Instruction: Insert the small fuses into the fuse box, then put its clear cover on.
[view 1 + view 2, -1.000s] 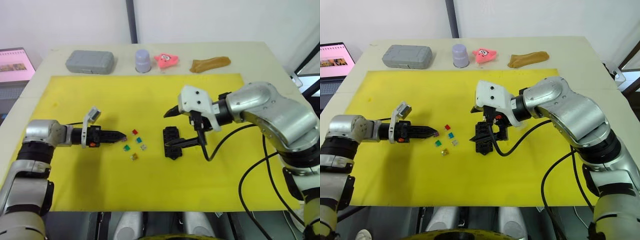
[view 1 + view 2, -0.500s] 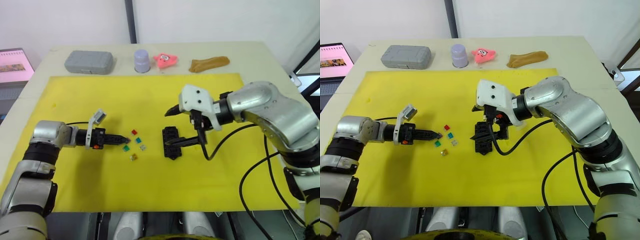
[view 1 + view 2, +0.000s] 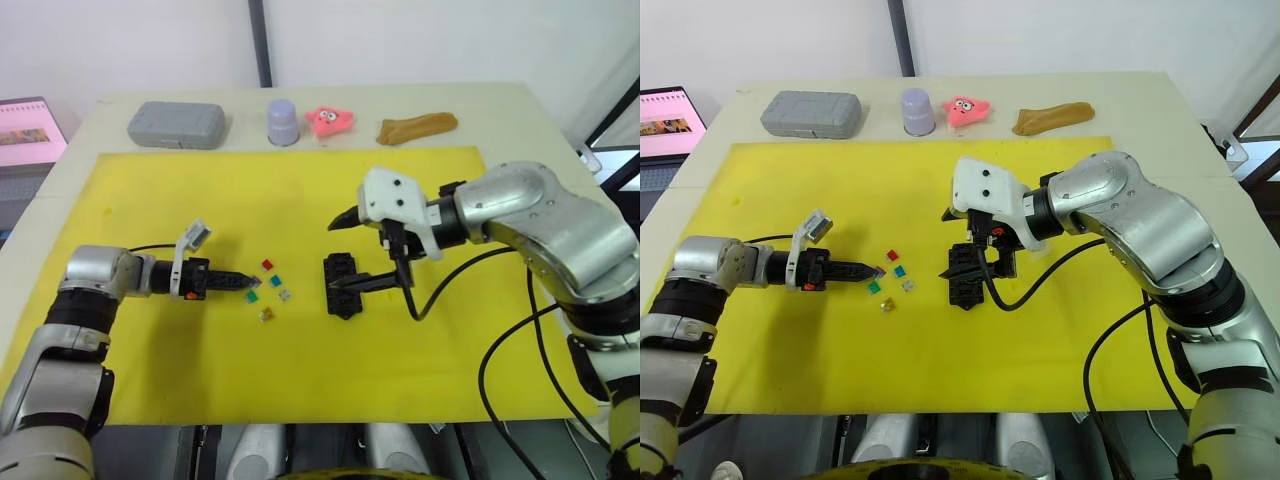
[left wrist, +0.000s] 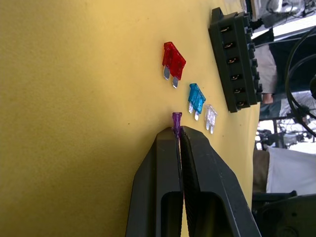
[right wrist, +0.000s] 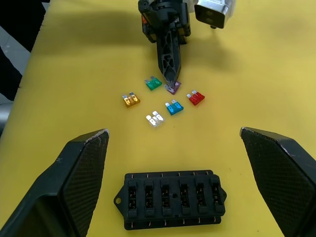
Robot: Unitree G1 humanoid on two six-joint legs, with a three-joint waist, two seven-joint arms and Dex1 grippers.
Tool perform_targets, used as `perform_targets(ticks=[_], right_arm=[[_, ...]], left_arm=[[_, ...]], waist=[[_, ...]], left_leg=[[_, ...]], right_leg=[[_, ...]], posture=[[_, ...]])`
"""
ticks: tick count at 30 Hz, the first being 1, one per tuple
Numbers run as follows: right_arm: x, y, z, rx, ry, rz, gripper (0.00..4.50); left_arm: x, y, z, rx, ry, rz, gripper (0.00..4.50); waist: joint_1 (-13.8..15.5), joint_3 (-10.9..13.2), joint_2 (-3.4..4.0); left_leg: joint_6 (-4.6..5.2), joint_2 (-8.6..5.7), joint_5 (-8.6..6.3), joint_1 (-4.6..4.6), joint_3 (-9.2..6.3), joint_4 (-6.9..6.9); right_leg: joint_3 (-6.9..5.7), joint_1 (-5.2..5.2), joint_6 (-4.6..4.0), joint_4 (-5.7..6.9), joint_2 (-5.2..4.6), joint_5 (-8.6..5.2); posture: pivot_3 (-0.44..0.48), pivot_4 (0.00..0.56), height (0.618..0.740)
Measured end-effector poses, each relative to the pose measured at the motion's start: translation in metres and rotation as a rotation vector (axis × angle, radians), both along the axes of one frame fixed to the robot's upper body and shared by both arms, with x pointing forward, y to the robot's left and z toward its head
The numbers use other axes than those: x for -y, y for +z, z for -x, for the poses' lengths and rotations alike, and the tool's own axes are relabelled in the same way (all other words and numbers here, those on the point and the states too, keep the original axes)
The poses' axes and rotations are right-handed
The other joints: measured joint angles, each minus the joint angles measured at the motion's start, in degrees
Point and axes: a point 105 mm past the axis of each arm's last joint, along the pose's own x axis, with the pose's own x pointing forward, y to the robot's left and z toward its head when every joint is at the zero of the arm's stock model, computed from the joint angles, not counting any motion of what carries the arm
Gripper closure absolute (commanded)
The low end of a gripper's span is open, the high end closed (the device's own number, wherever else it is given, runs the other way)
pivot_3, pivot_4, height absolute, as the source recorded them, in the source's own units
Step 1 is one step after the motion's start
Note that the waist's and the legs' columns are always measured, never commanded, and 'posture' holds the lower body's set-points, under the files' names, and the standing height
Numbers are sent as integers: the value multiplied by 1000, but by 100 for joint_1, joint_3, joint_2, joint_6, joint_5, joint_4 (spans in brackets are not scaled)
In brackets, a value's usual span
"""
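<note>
The black fuse box [image 3: 342,284] lies flat on the yellow mat [image 3: 200,370], its slots empty. My right gripper [image 3: 340,255] hovers over it, open wide, one finger on each side of the box [image 5: 170,199]. The small fuses lie loose just left of the box: red [image 5: 196,98], teal [image 5: 173,106], pale [image 5: 155,118], amber [image 5: 131,99] and green [image 5: 153,83]. My left gripper [image 4: 178,131] lies low on the mat, shut on the purple fuse [image 4: 176,120], which pokes out past its tips. The clear cover is out of view.
Along the table's far edge stand a grey case [image 3: 176,124], a lavender cup [image 3: 283,121], a pink toy [image 3: 332,120] and a brown lump [image 3: 417,126]. A laptop [image 3: 30,130] sits off the far left. A black cable [image 3: 500,345] hangs from the right arm.
My left gripper slid a little toward the fuses and closed on the purple one. The right arm and the fuse box have stayed put.
</note>
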Motion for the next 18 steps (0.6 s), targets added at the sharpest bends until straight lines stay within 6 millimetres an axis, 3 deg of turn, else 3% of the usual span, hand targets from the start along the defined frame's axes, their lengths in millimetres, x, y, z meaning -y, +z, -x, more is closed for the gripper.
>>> perform_targets(ticks=[5, 9, 11, 15, 18], right_arm=[[1, -3, 0, -16, -5, -3, 0], [3, -6, 2, -105, -35, -74, 0], [5, -6, 2, -223, -79, -158, 0], [6, 10, -3, -422, -134, -358, 0], [10, 29, -9, -525, -172, -477, 0]], left_arm=[[-3, 1, -1, 17, 23, 6, 4478], [-11, 18, -7, 80, 88, 37, 4478], [-10, 55, -10, 216, 92, 80, 4478], [17, 145, 0, 520, -5, 185, 4478], [43, 162, 17, 607, -113, 217, 4478]], waist=[[0, 0, 0], [-7, 5, -8], [-2, 8, -35], [29, 9, -44], [12, 7, -41]], left_leg=[[0, 3, 0, 0, -1, 0], [0, 9, 0, -4, -2, 1], [-2, 15, 1, -12, -8, 2], [-3, 4, 1, -19, -12, 7], [-3, -1, 1, -10, -5, 2]], right_leg=[[0, 0, 0, 0, 2, 0], [1, -5, 0, 2, 2, 0], [0, -8, 0, 1, -3, 0], [1, -5, 0, -2, -18, 1], [4, -4, 0, 0, -23, 1]], posture=[[0, 150, 740], [0, 150, 740], [0, 150, 740], [0, 150, 740], [0, 150, 740]])
